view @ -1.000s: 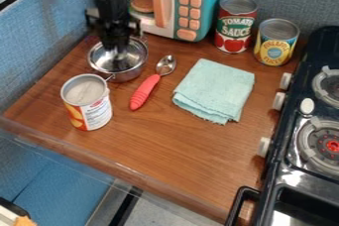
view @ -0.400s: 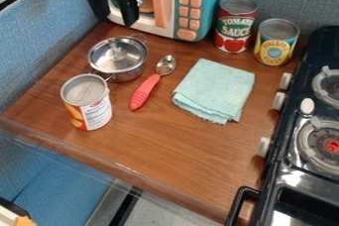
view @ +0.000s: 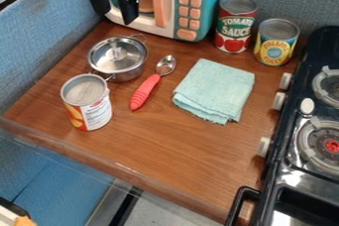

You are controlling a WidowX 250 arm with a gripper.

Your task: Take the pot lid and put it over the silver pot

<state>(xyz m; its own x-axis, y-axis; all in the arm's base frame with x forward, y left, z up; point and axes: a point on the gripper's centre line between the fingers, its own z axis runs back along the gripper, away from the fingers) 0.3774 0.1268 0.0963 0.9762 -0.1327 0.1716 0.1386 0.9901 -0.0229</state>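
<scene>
At the left of the tabletop [view: 179, 155], an upright can [view: 98, 113] with an orange-and-white label is seen just beside the silver pot [view: 127, 76]. By the lid [view: 106, 62] the pot is covered: it is seated over the rim, knob upward, as it was in the earlier frames. What has been changed is the place of the pincer [view: 117, 18]. One second ago it was held low over the lid; since then it has been lifted up and back, and from the last earlier frame it has barely been shifted. Now it is hung at the upper left, above and apart from the lid, partly in front of the toy microwave [view: 212, 2], pointed downward. It is released, its two fingers spread with nothing gripped between them. Farther right, a spoon [view: 144, 92] with a red handle is laid aslant, then a folded mint cloth [view: 215, 91]. Behind the cloth, a red can [view: 235, 29] and a yellow can [view: 275, 46] are stood upright, and the right edge is taken up by a stove [view: 301, 185].
</scene>
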